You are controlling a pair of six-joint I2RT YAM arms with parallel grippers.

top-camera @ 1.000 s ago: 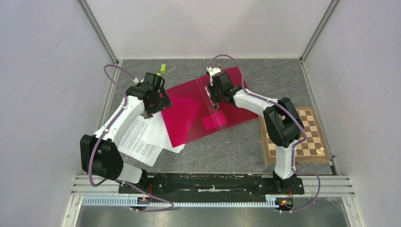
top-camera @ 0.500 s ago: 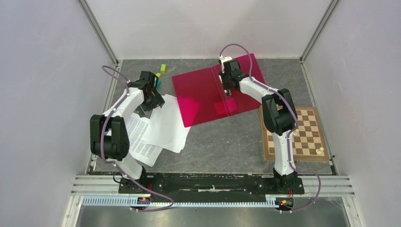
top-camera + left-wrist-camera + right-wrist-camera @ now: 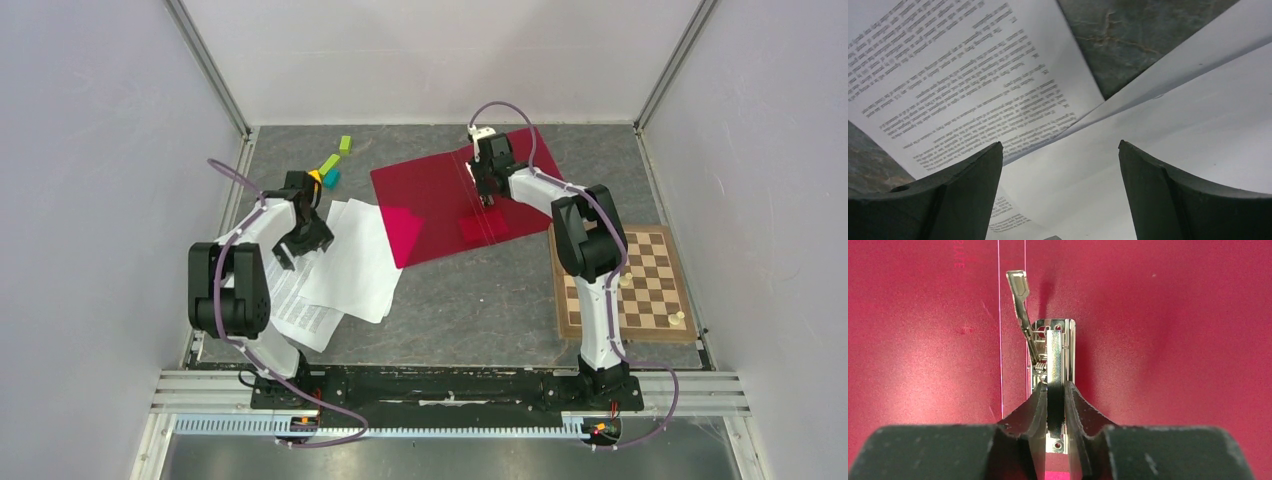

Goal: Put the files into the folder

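Folder (image 3: 450, 205), clip (image 3: 1055, 355) pinched by the right tool (image 3: 1055, 390), now lies open farther right, just beside the files (image 3: 350, 265) on the desk (image 3: 480, 300), so the wide-open left tool (image 3: 1060, 150) above them can start loading.

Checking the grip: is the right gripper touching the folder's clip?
Touching. In the right wrist view, the right gripper pinches the raised bar of the clip from both sides.

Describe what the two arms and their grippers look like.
The left arm and right arm have white links with bulky black joint housings, and a thin purple cable loops along each. The left gripper and right gripper have dark, curved fingers with a matt finish.
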